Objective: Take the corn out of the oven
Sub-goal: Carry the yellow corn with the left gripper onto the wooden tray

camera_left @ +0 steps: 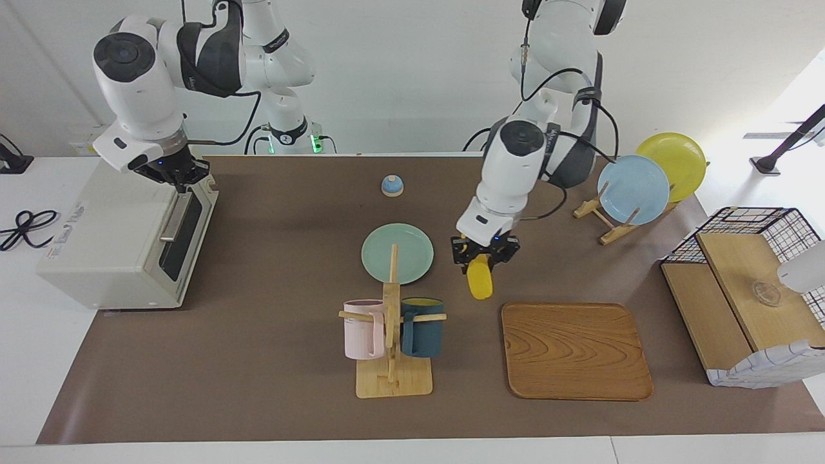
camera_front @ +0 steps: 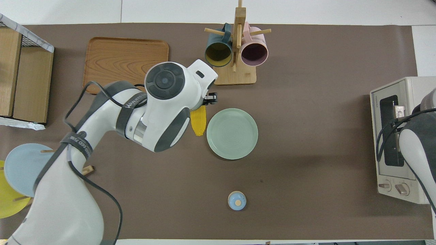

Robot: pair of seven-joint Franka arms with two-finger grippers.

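Observation:
The corn [camera_left: 480, 278] is a bright yellow cob gripped near its middle by my left gripper [camera_left: 484, 252]. It is held roughly level, low over the brown mat between the green plate [camera_left: 397, 253] and the wooden tray [camera_left: 573, 351]. In the overhead view the corn [camera_front: 198, 121] shows beside the plate, under the left arm's wrist. The cream-white oven [camera_left: 109, 245] stands at the right arm's end of the table, and its dark glass door looks closed. My right gripper [camera_left: 177, 173] is at the door's upper edge, by the end of the silver handle [camera_left: 174, 222].
A mug tree [camera_left: 391, 335] with a pink and a dark blue mug stands farther from the robots than the plate. A small blue bell [camera_left: 392, 185] sits nearer to them. A rack of blue and yellow plates [camera_left: 635, 190] and a wire basket [camera_left: 747, 290] stand at the left arm's end.

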